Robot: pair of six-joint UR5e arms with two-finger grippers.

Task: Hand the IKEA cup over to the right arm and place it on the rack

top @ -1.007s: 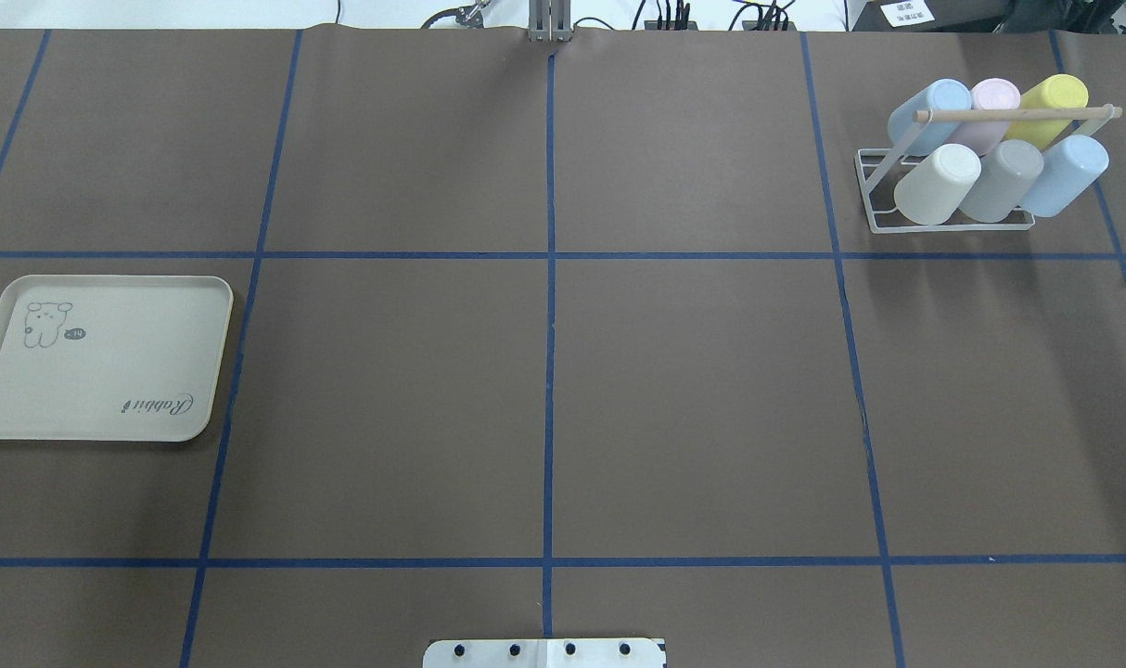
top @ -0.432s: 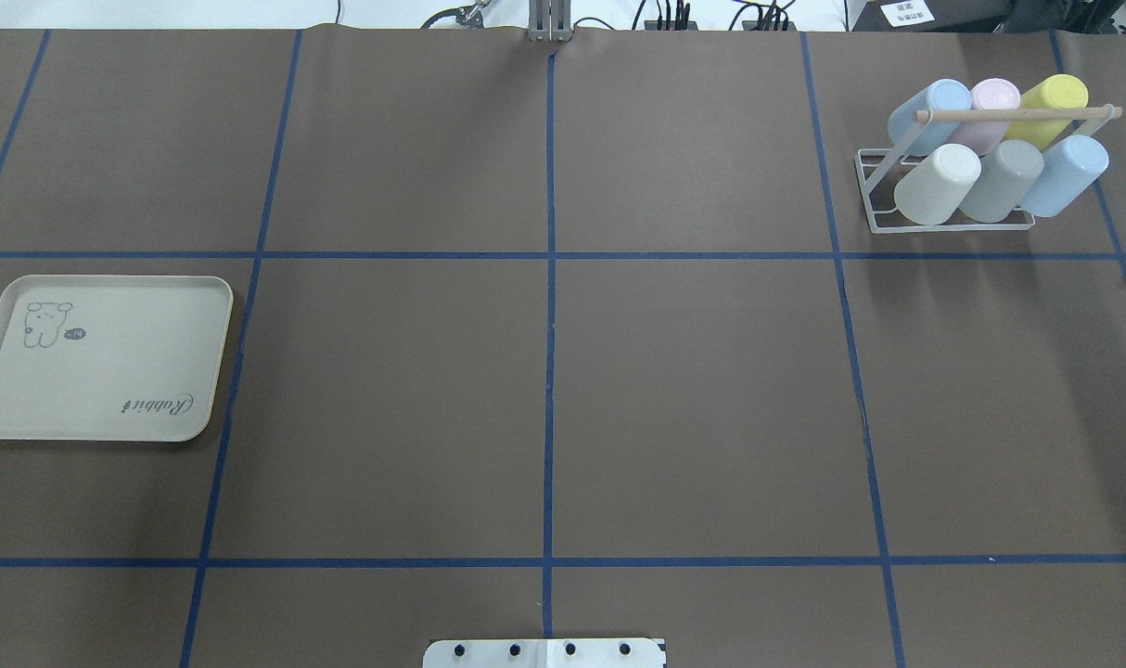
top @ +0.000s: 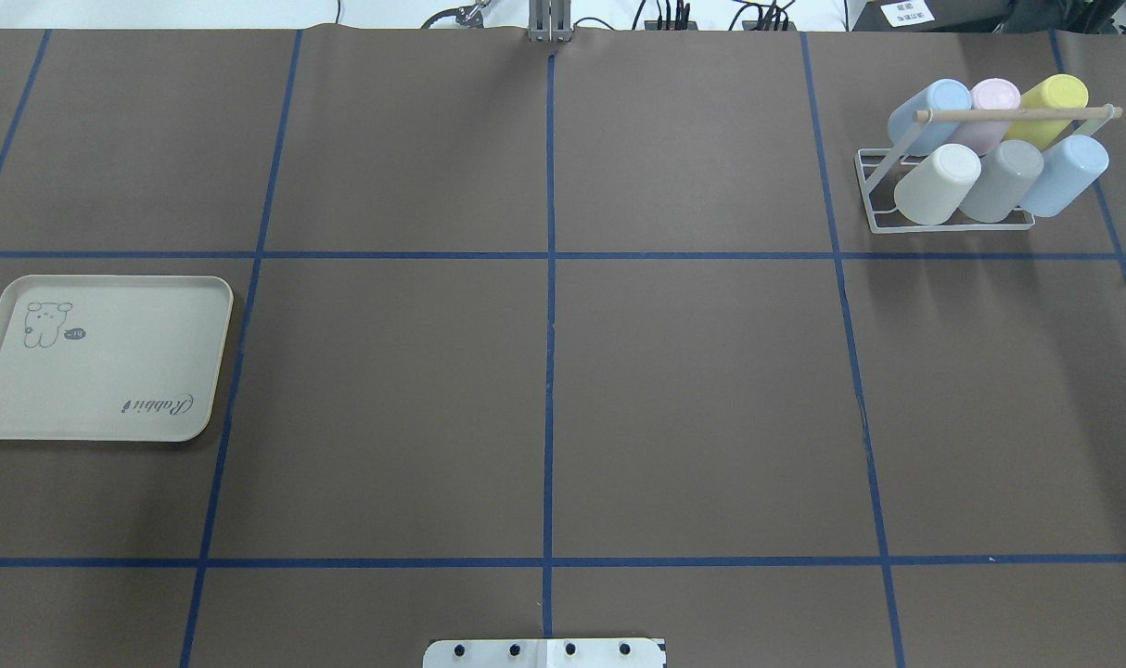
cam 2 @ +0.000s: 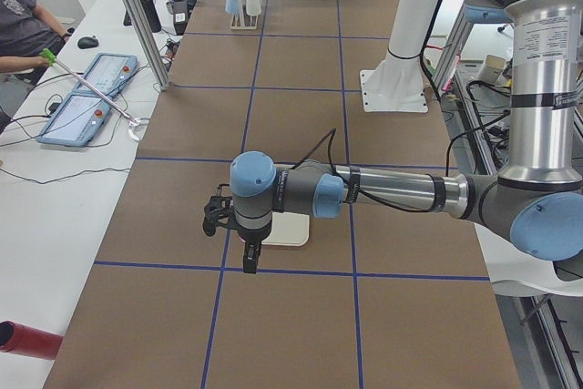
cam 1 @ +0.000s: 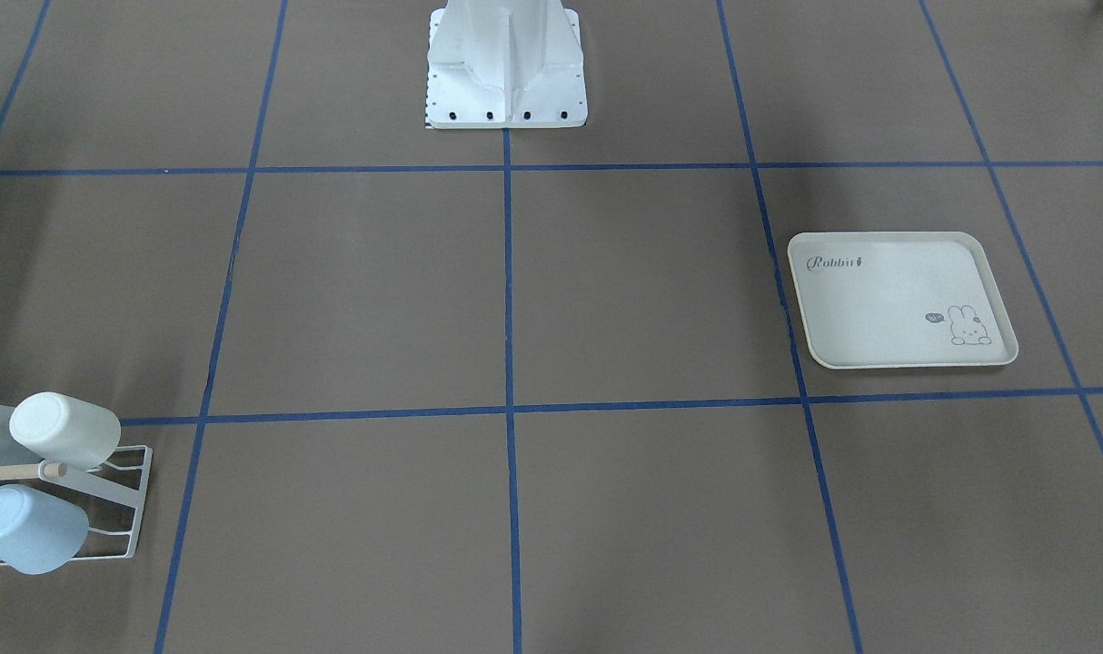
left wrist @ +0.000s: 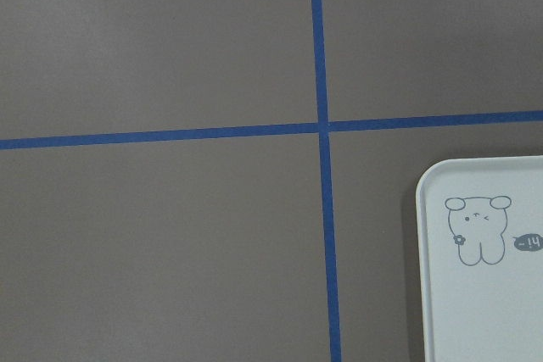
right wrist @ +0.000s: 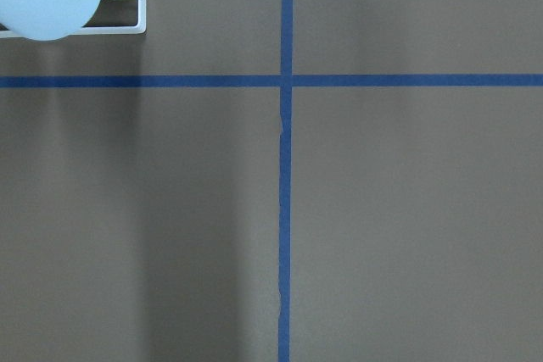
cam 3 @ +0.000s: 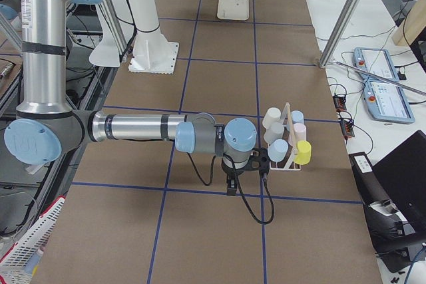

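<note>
Reckon the placing's basically done; six pastel plastic cups (top: 938,184) sit tilted, bottoms up, on the small white wire rack (top: 953,225) with its wooden dowel, none on the cream rabbit-print tray (top: 99,371); left gripper (cam 2: 247,260) hangs over the tray's edge, right gripper (cam 3: 230,185) just beside the rack; can't tell if either's open or closed; you'd want to lift the right arm straight up before swinging away so it doesn't clip the dowel

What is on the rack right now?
Six tilted cups sit on the rack: far row, light-blue cup, pink cup, yellow cup; near row, white cup, grey cup, second light-blue cup. The prongs under them are covered.
</note>
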